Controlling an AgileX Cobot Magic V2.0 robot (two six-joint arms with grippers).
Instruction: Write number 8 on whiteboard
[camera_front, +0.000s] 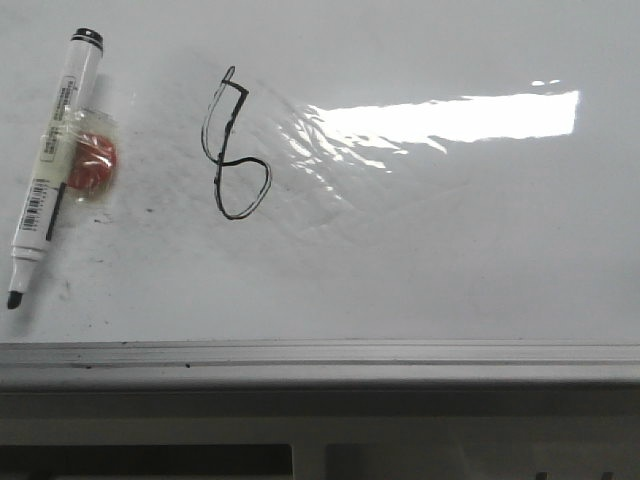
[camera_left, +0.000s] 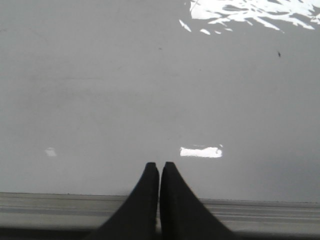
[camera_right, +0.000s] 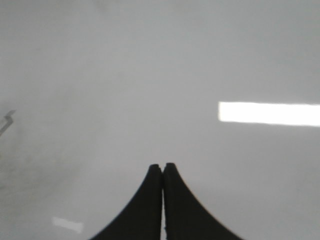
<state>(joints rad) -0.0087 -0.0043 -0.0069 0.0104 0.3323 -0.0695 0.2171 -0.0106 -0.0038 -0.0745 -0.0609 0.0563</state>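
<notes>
Neither arm shows in the front view; each appears only in its own wrist camera. The left gripper (camera_left: 159, 167), a pair of matte black tapering fingers (camera_left: 145, 200), has its tips pressed together with nothing between them, poised over bare board just inside the pale grey ledge (camera_left: 60, 210). The right gripper (camera_right: 163, 169), of the same black curved form, likewise has its tips closed against each other on nothing, above a hazy stretch of white surface. The large glossy white whiteboard (camera_front: 450, 250) fills nearly the whole front view, lying flat, with a bright rectangular glare patch (camera_front: 450, 118) across its right half, rippled reflections beside it, and faint grey smudges and dark specks toward the left. Along its near side runs the ribbed pale grey ledge, and below that a darker grey frame. The thin black hand-drawn number 8 (camera_front: 232, 145) stands left of centre on the board, its narrow angular upper loop over a rounder lower one. Well to its left lies a white-barrelled marker (camera_front: 52, 170) with a black end cap, barcode label and uncapped dark tip, slanted, with a small red round object (camera_front: 92, 163) taped to its barrel with clear tape.
</notes>
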